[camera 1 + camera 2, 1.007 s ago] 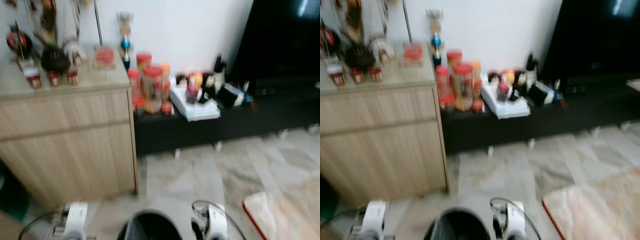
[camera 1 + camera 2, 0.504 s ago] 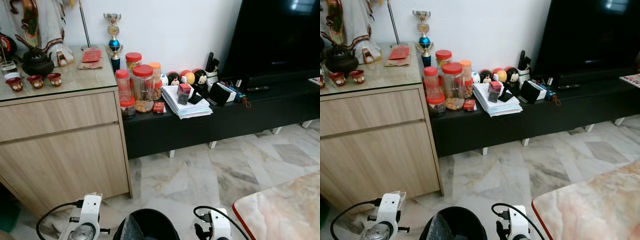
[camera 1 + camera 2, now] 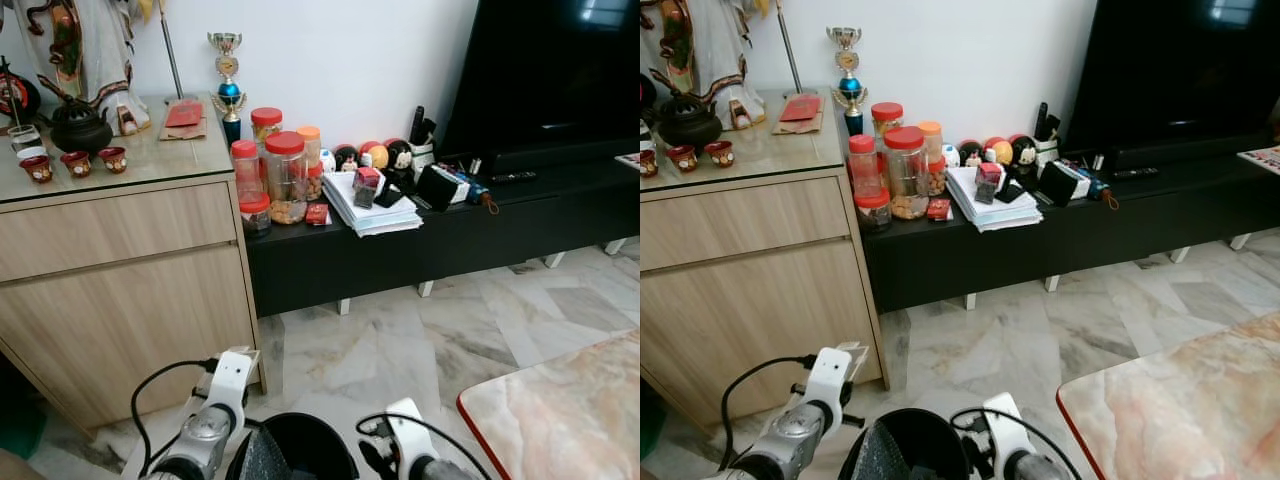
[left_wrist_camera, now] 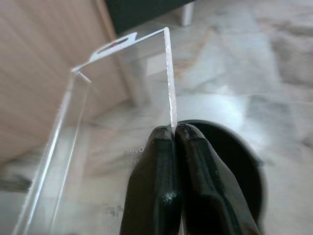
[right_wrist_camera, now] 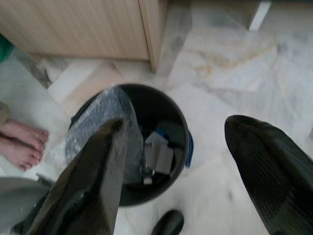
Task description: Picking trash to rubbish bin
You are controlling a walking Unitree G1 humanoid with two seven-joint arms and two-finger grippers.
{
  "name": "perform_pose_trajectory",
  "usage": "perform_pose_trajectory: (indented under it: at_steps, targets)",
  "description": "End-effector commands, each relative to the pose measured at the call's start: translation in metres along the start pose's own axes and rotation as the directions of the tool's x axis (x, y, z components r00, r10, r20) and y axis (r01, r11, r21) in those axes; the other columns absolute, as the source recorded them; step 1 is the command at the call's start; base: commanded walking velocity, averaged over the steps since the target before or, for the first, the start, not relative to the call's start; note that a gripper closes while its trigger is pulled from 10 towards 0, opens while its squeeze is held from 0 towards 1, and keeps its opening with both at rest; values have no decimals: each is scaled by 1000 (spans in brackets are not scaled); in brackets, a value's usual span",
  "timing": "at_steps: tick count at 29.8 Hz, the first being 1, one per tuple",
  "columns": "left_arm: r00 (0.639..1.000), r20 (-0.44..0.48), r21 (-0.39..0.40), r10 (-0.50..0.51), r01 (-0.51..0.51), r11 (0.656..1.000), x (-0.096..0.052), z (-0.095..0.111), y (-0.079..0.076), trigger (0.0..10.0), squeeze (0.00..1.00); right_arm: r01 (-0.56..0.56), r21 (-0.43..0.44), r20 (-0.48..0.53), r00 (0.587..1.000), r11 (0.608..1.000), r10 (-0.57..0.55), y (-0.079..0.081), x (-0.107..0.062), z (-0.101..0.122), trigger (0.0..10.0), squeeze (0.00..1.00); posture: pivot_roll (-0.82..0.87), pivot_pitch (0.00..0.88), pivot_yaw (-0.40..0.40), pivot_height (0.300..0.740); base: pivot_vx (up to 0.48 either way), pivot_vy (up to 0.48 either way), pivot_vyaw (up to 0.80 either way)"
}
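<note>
My left gripper point(image 4: 174, 129) is shut on the edge of a clear plastic package point(image 4: 122, 93), which stands up from the fingers over the marble floor. A black rubbish bin point(image 3: 300, 424) sits on the floor right in front of me, between my two arms. The package point(image 3: 852, 352) is held just left of the bin's rim. My right gripper point(image 5: 175, 129) hangs open over the bin point(image 5: 182, 122), nothing between its fingers. Inside the bin lie bubble wrap point(image 5: 100, 122) and small scraps.
A wooden cabinet point(image 3: 120, 270) stands close on the left, and a low black TV bench point(image 3: 450, 240) with jars and papers runs along the wall. A marble table with a red edge point(image 3: 560, 410) is at the right. A person's bare feet point(image 5: 22, 142) are beside the bin.
The blur from the camera's motion has gone. My left arm has risen and swung right toward the bin with the clear package. My right arm has shifted slightly left.
</note>
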State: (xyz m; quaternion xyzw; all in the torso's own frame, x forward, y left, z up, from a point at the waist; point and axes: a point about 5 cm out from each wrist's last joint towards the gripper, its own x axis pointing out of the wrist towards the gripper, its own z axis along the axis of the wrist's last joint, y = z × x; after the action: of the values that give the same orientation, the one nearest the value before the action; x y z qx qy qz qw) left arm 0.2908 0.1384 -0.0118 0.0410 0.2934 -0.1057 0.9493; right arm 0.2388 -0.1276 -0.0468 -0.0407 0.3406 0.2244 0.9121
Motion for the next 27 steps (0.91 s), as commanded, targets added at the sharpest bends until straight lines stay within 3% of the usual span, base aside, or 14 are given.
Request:
perform_pose_trajectory:
  at_steps: [1, 7, 14, 20, 21, 27]
  targets:
    - [998, -5, -45, -57, 57, 997, 2, 4, -8, 10000, 0, -7, -13, 37, 999, 1000, 7, 0, 3, 14, 10000, 0, 133, 22, -41, 740, 0, 0, 0]
    - [982, -2, -116, -186, 185, 976, 4, 5, -26, 10000, 16, -34, -48, 93, 995, 998, 38, 1, 4, 29, 10000, 0, 120, 26, -47, 740, 0, 0, 0]
    - [974, -32, -117, -224, 219, 969, 2, -3, -35, 10000, 0, -34, -58, 92, 995, 998, 39, 1, 3, 30, 10000, 0, 118, 27, -52, 740, 0, 0, 0]
    - [963, -52, -183, -264, 250, 951, 1, -10, -43, 10000, 0, -27, -61, 88, 996, 998, 32, 0, 1, 29, 10000, 0, 112, 30, -53, 740, 0, 0, 0]
    - [957, -53, -175, -286, 273, 946, 1, -11, -47, 10000, 122, -24, -61, 89, 996, 998, 30, -2, 0, 28, 10000, 0, 111, 32, -57, 740, 0, 0, 0]
    - [952, -44, -192, -302, 288, 938, 1, -7, -50, 10000, 106, -11, -63, 100, 995, 998, 17, -7, -1, 33, 10000, 0, 106, 34, -57, 740, 0, 0, 0]
